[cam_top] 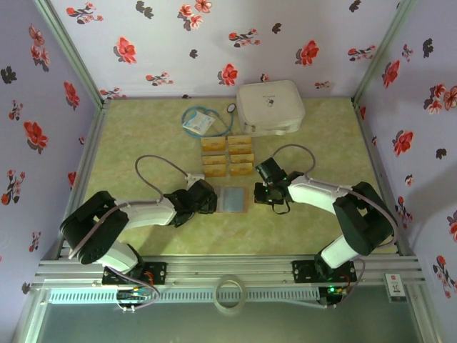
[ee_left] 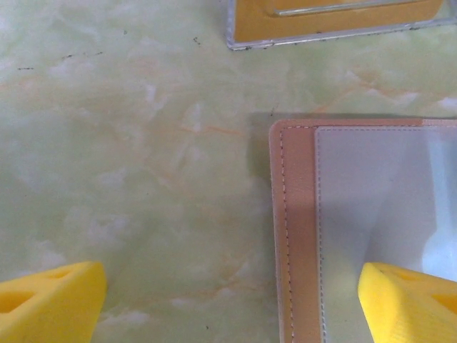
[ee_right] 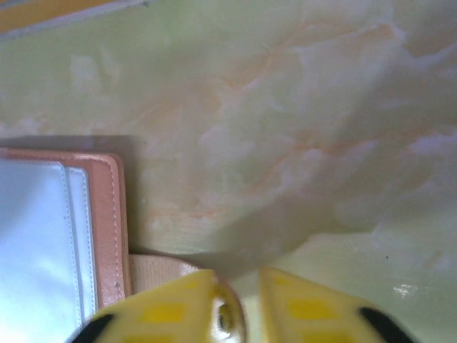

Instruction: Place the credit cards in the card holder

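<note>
The card holder [cam_top: 233, 199] lies open on the table between my two grippers, its grey-blue inside up and its reddish-brown rim [ee_left: 294, 214] showing. Several golden-tan credit cards [cam_top: 227, 156] lie in rows just behind it; one card [ee_left: 335, 18] is in the left wrist view. My left gripper [ee_left: 228, 304] stands wide open across the holder's left edge, one fingertip [ee_left: 410, 304] over the inside. My right gripper [ee_right: 239, 307] is at the holder's right edge [ee_right: 107, 214], jaws a narrow gap apart. The holder's strap tab with its metal snap [ee_right: 230, 323] rests against one finger, not pinched.
A large white rounded case [cam_top: 270, 106] stands at the back right. A blue-white packet [cam_top: 198, 123] with a cord lies at the back, left of the case. Patterned walls close in the table on three sides.
</note>
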Tool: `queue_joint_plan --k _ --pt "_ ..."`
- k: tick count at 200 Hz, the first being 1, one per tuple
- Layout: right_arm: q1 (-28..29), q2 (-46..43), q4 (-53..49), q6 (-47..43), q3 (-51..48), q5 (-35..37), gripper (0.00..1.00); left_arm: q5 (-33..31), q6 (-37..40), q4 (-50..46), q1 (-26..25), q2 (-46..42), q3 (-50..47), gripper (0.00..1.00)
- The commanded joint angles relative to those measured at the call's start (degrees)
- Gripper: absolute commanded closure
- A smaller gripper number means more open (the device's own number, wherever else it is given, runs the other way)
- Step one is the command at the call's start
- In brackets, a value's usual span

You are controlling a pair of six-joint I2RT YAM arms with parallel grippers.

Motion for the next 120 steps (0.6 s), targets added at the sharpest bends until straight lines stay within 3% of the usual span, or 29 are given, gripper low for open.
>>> queue_joint_plan --k 1,57,120 --pt "-0.4 -2.6 -1.9 -1.4 2.3 -0.5 0.65 -0.4 -1.8 -2.5 0.7 -3.5 0.2 0.0" --pt "-0.5 -4.6 -9.9 -10.0 12.8 -0.3 0.49 1.7 -9.8 -10.7 3.3 -12.5 4.6 0.0" --pt "-0.6 5.4 -15.0 -24.2 26.6 -1.3 0.47 1.4 -24.8 -22.6 5.2 -19.1 14.6 0.0"
